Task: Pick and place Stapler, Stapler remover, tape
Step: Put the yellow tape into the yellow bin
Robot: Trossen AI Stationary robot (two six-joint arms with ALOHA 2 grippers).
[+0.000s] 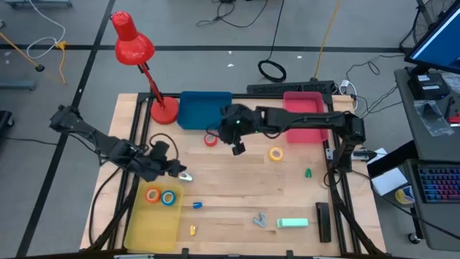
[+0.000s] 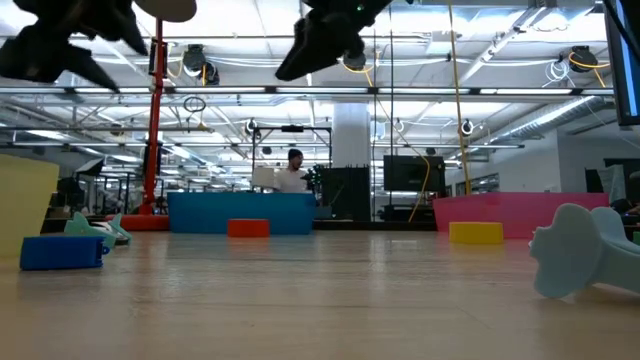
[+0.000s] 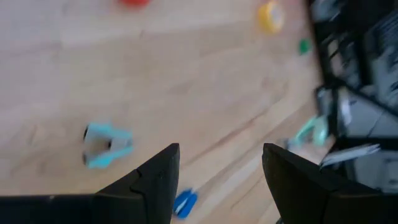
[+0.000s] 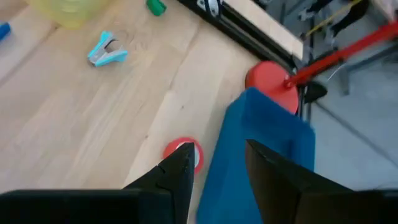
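Observation:
My left gripper (image 1: 175,171) (image 3: 221,158) hangs open and empty above the table, by the far end of the yellow tray (image 1: 147,224). The orange roll (image 1: 152,194) and the blue roll (image 1: 168,198) lie in that tray. A teal stapler remover (image 1: 184,175) (image 3: 106,144) lies on the wood beside the left gripper. My right gripper (image 1: 238,148) (image 4: 217,162) is open and empty, raised near the red roll (image 1: 210,139) (image 4: 183,153), which lies flat. The yellow roll (image 1: 277,153) lies right of it. The mint stapler (image 1: 292,223) and a pale grey-blue remover-like piece (image 1: 259,219) lie near the front edge.
A blue tray (image 1: 205,109) and a pink tray (image 1: 303,115) sit along the far edge, with a red desk lamp (image 1: 164,109) at far left. Small green (image 1: 307,173), blue (image 1: 197,205) and yellow (image 1: 192,230) bits lie about. A black bar (image 1: 323,219) lies at right.

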